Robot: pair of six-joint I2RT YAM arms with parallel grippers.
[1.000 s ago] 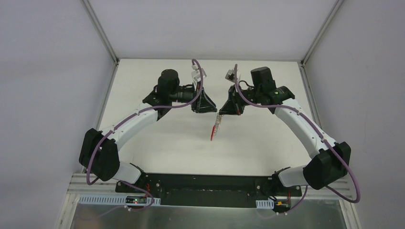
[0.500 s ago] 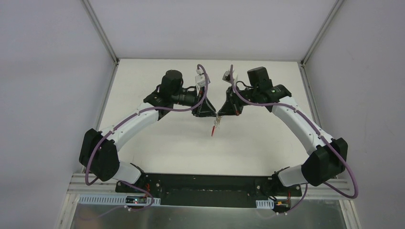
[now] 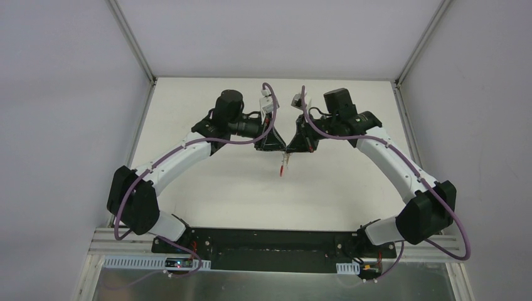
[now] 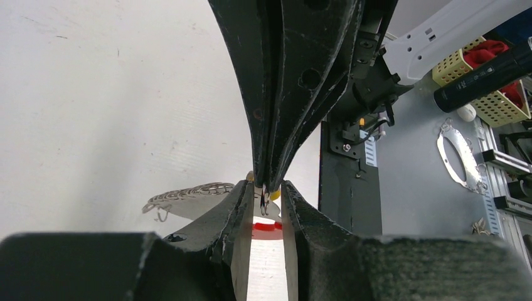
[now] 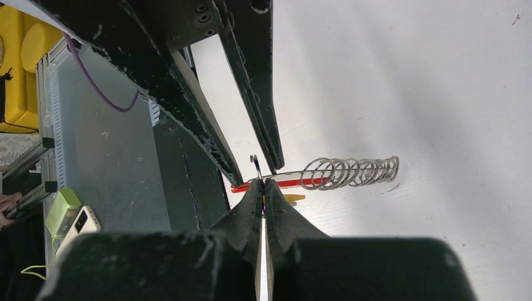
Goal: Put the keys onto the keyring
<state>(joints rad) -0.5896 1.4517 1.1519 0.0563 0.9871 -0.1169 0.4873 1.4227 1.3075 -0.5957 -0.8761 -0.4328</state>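
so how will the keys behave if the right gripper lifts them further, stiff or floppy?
Probably floppy: the keys are separate wire loops strung along a thin grey metal piece, pinched at one end by the right gripper, so expect swinging. Likely light, since a fingertip pinch carries the bunch. Thin metal may slip or pivot in the pads.

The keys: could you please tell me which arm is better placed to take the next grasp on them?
Probably the left: the left tool is open, its fingers either side of the right tool, which is shut on the keys.

White table (image 3: 207,182), grey walls (image 3: 63,94) (evenly lit)
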